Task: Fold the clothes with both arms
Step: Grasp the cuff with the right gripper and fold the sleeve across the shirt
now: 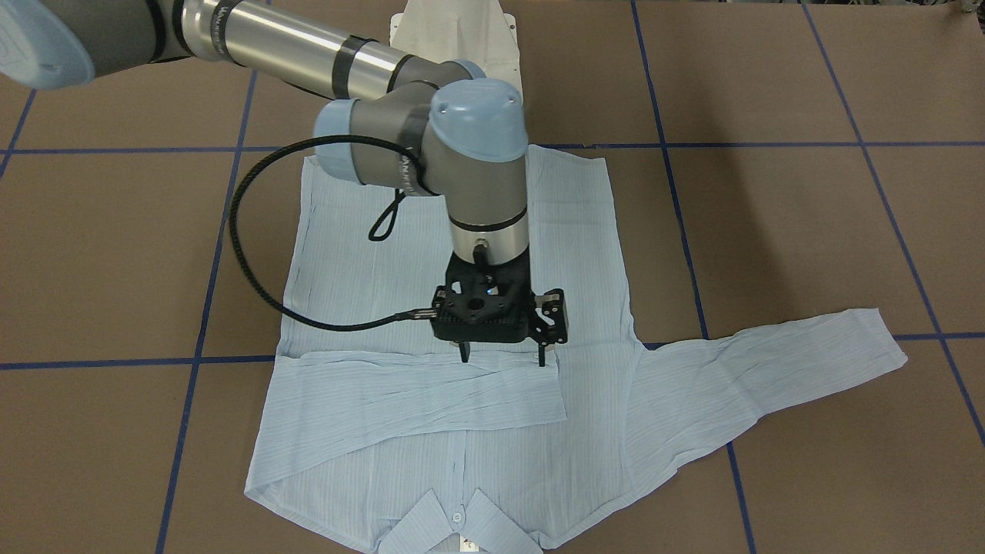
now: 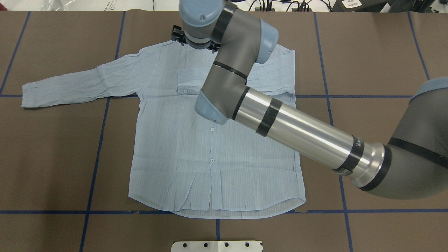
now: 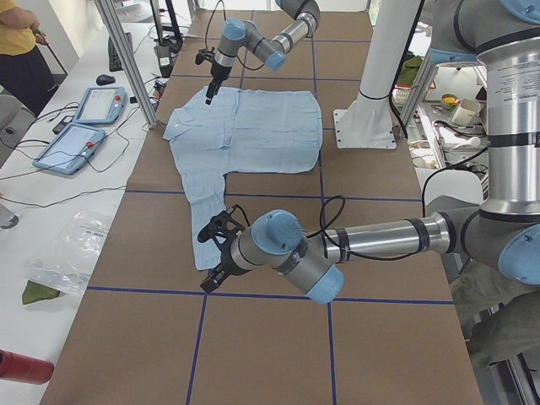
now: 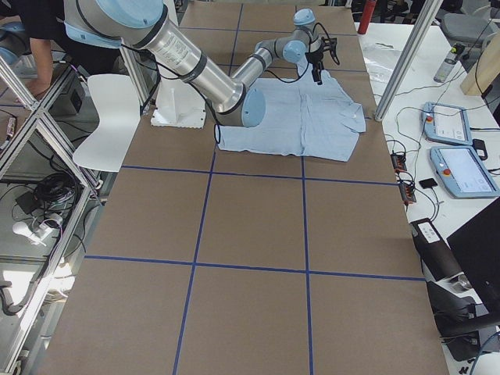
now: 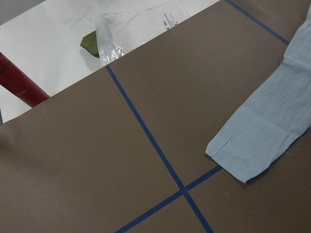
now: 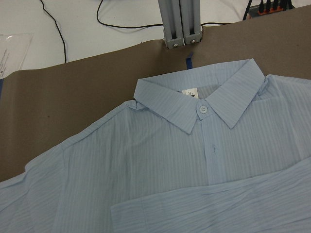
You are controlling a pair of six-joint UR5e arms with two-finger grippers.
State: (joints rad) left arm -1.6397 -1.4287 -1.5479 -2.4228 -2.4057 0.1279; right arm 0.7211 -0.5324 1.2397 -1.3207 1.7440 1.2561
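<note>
The light blue striped shirt (image 2: 175,157) lies flat and buttoned, collar (image 6: 194,104) toward the far side of the table. One sleeve (image 1: 415,392) is folded across the chest; the other (image 2: 77,84) stretches out sideways. My right gripper (image 1: 502,355) hangs open well above the folded sleeve's edge, nothing between its fingers. My left gripper (image 3: 209,257) hovers near the outstretched sleeve's cuff (image 5: 252,150). It shows only from the side, so I cannot tell its state.
The brown table bears blue tape lines (image 2: 101,140). The white pedestal base (image 1: 454,31) stands behind the shirt's hem. Off the table's end lie a red cylinder (image 5: 19,85) and a plastic bag (image 5: 109,36). Tablets (image 3: 72,143) and a person (image 3: 21,42) are alongside.
</note>
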